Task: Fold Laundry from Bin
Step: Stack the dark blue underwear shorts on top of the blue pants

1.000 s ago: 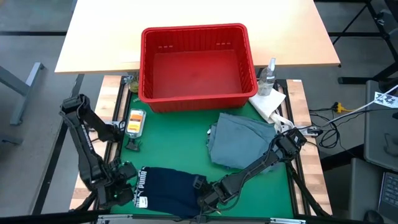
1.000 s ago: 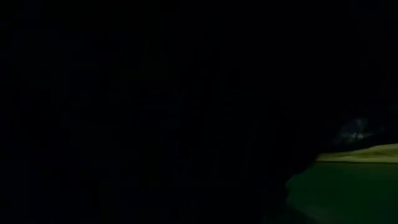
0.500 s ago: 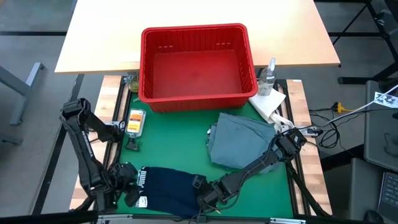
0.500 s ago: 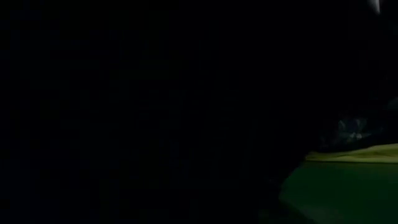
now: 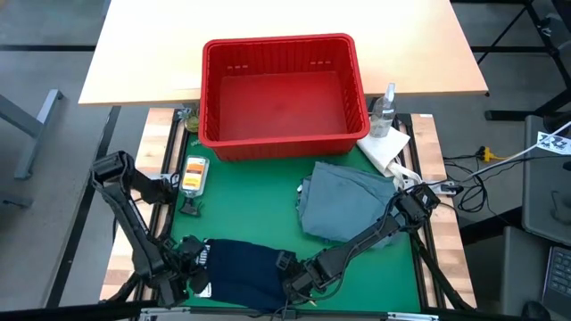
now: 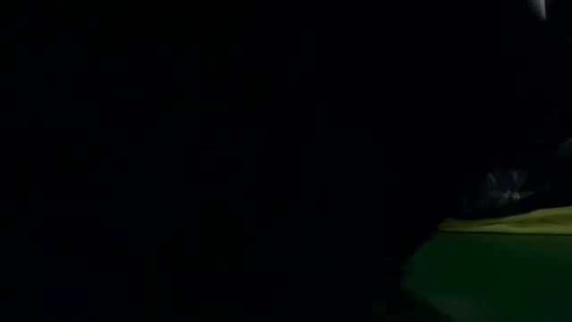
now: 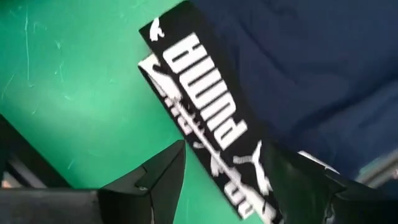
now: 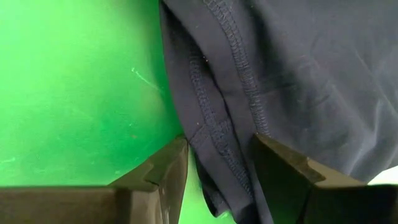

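Seen from above, a dark navy garment [image 5: 241,272] lies flat along the near edge of the green mat [image 5: 250,201] on the worktop, with both robot arms bent low over it. The left claw [image 7: 221,180] sits at the garment's printed waistband [image 7: 208,124], its fingers spread with the white-lettered band lying between them. The right claw [image 8: 217,162] is at the opposite end, its fingers straddling a stitched hem [image 8: 214,124], a fold of cloth between the tips; whether it pinches that fold cannot be told. A grey-blue garment [image 5: 343,201] lies folded nearby on the mat, well apart from the navy one. The red bin [image 5: 284,94] stands beyond them at the mat's far edge. The low view is almost wholly dark.
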{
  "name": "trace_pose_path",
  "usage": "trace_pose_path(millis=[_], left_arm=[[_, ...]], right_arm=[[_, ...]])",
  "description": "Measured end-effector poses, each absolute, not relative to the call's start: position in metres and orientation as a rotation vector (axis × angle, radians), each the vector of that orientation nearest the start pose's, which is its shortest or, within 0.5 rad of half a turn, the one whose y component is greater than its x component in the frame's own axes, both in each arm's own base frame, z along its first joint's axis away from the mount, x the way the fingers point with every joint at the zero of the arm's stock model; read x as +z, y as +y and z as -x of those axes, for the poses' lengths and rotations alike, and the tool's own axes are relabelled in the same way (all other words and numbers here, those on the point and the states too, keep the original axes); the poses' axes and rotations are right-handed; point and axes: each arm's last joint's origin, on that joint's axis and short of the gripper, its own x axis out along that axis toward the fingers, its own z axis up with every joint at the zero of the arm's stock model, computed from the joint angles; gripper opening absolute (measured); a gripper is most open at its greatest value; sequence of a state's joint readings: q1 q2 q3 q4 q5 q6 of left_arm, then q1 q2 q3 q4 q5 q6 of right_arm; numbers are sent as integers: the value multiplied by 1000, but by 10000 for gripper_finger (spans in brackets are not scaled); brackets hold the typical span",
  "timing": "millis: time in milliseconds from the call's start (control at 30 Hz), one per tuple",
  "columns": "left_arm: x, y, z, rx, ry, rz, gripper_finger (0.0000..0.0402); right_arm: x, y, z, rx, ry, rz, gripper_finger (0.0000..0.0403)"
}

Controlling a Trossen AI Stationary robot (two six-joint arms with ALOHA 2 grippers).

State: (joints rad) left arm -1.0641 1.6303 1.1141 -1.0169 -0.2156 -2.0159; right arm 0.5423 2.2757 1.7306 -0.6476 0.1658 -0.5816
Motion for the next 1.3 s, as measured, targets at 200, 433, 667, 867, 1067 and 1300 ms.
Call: trace_pose_path(millis=[200, 433, 667, 867, 1067, 1300], left_arm=[[188, -246, -148, 785, 1200, 761, 217], [166, -252, -150, 882, 1199, 737, 218], [143, -259, -153, 917, 1190, 692, 218], [133, -262, -157, 906, 1145, 687, 218], [131, -265, -159, 872, 1119, 715, 213], [131, -268, -162, 844, 1110, 744, 158]], right_arm=[[139, 237, -403, 661, 1016, 926, 182], [139, 237, -403, 662, 1016, 926, 182], [139, 237, -402, 662, 1016, 926, 182], [139, 237, -402, 662, 1016, 927, 182], [139, 237, -403, 659, 1016, 928, 182], [139, 237, -402, 660, 1018, 929, 140]])
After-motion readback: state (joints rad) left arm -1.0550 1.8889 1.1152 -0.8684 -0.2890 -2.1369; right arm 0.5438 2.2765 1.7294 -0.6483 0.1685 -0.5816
